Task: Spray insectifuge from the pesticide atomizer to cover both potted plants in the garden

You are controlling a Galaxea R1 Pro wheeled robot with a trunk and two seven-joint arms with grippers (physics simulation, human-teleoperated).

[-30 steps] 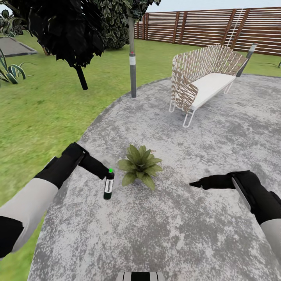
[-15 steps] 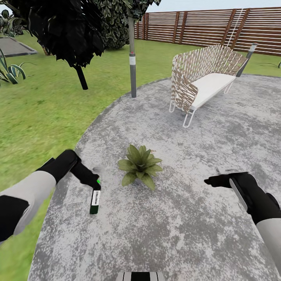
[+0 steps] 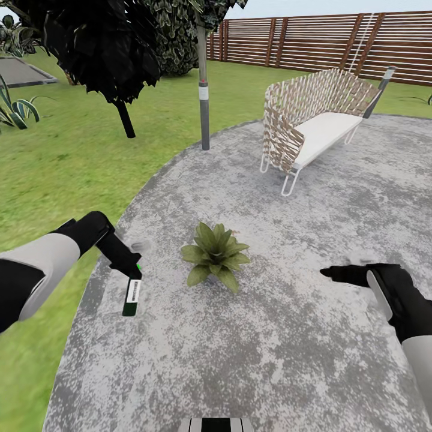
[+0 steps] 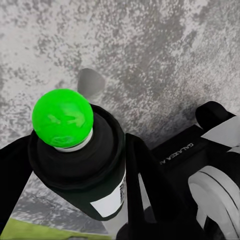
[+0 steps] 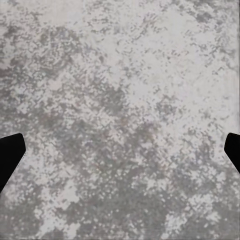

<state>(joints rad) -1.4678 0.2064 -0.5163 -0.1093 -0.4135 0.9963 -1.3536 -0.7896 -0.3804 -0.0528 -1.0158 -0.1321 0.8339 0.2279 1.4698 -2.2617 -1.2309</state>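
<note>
As the left gripper, fingers pinching the pesticide atomizer, drifts toward 9 o'clock off the potted plant, spraying looks paused; right gripper fingers spread

Robot's base reads, perhaps, "GALAXEA" (partly hidden).

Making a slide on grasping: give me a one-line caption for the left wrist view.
Left gripper clamps the dark pesticide atomizer, its green top facing the camera, above the mottled grey patio.
</note>
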